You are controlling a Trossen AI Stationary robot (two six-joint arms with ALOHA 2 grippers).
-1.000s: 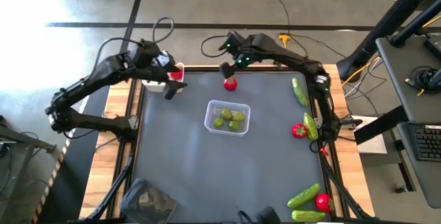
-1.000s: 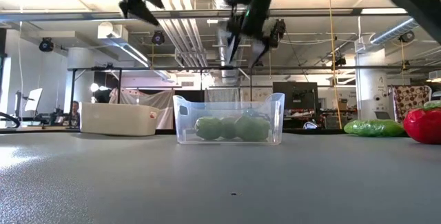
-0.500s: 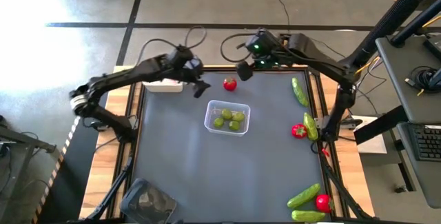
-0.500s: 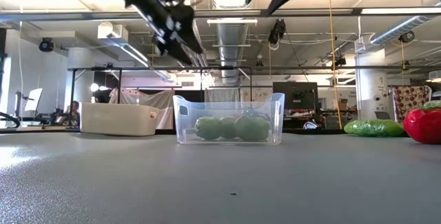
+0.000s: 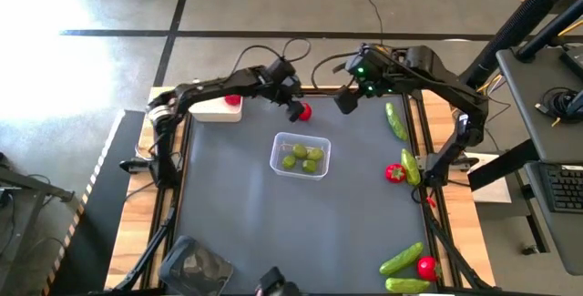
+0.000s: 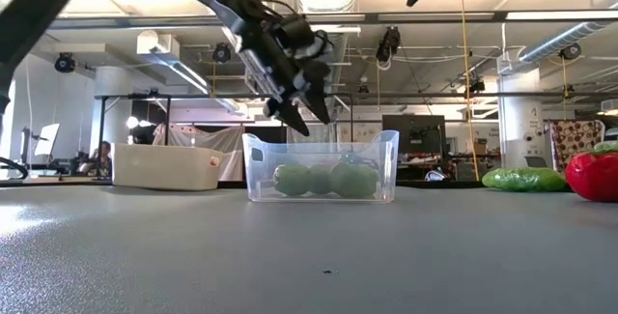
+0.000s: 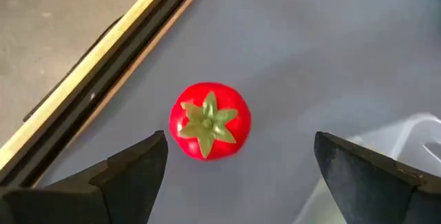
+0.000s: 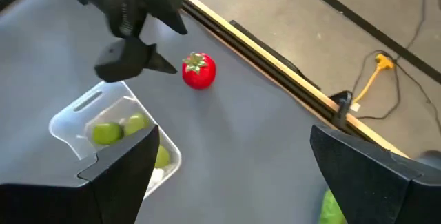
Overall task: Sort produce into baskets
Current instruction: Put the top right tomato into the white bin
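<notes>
at the far edge of the worktop (image 5: 237,214), near the middle of its back rail, a red tomato (image 5: 304,111) with a green top lies on the dark mat. the left tool (image 5: 293,107) hangs just beside it, its two fingers spread wide with nothing between them; in the left wrist view the tomato (image 7: 209,120) sits on the mat ahead of the gap between the fingers, apart from both. in the low view this tool (image 6: 301,113) hangs above and behind the clear tub's far wall, tips pointing down.

the right tool (image 5: 347,101) is up off the mat, to the tomato's right and near the back rail, also wide open and empty. from its wrist view the tomato (image 8: 198,71) lies well ahead, just beside the left tool (image 8: 141,62).

the clear tub (image 5: 300,155) stands just nearer than the tomato, around the middle of the mat, holding small yellow-green fruits (image 5: 301,157). the white tub (image 5: 217,107) sits at the far left corner with something red inside. the dark tray (image 5: 194,265) is at the near left corner. two cucumbers (image 5: 397,121) lie along the right edge with another tomato (image 5: 394,174) beside the nearer one. two more cucumbers (image 5: 401,260) and a tomato (image 5: 425,266) lie at the near right corner.
</notes>
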